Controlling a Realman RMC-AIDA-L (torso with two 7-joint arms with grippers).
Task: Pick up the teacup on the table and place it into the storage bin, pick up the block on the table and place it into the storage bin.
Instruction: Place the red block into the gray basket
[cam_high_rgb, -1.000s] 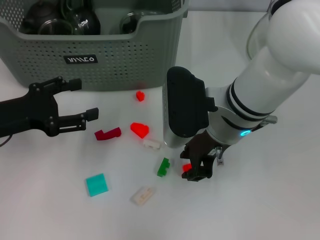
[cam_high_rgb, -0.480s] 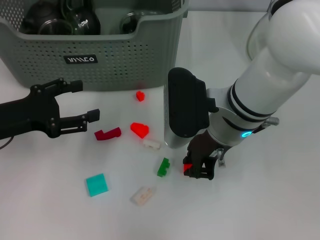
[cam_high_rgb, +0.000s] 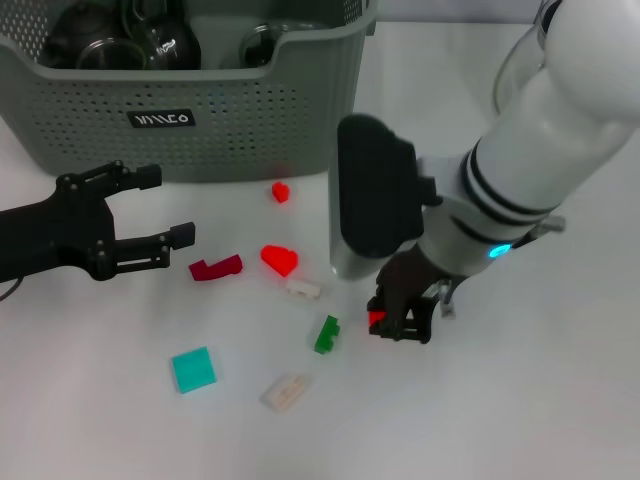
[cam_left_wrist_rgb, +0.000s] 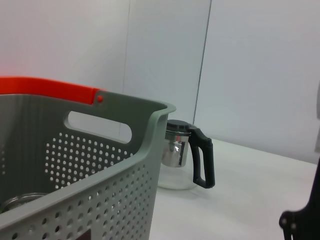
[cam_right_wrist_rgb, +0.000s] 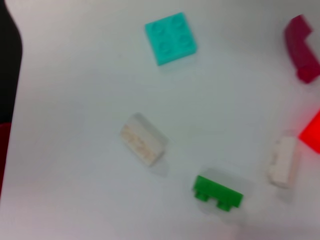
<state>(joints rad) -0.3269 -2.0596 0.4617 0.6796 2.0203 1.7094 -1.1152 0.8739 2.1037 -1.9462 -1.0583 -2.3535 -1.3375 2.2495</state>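
Left gripper (cam_high_rgb: 150, 210): black claw spread wide and empty, hovering over the white table (cam_high_rgb: 560, 400) in front of the bin, likely parked.
Storage bin (cam_high_rgb: 250, 130): large grey-green perforated plastic basket at the table's far left; dark glass teaware sits inside, so the teacup step looks done.
Loose blocks: teal square (cam_high_rgb: 192, 369), maroon L-piece (cam_high_rgb: 216, 267) and green brick (cam_high_rgb: 326, 334) lie scattered.
Right gripper (cam_high_rgb: 400, 322): fingers pinched on a small red block (cam_high_rgb: 377, 318) just off the table, apparently ready to carry to the bin.

Label on the storage bin (cam_high_rgb: 300, 110): a small black label (cam_high_rgb: 161, 119) with white lettering sits on the front wall, at about ten o'clock in the head view; the characters are too stylised to read with certainty.
Other readable text: none on the blocks, table or arms.
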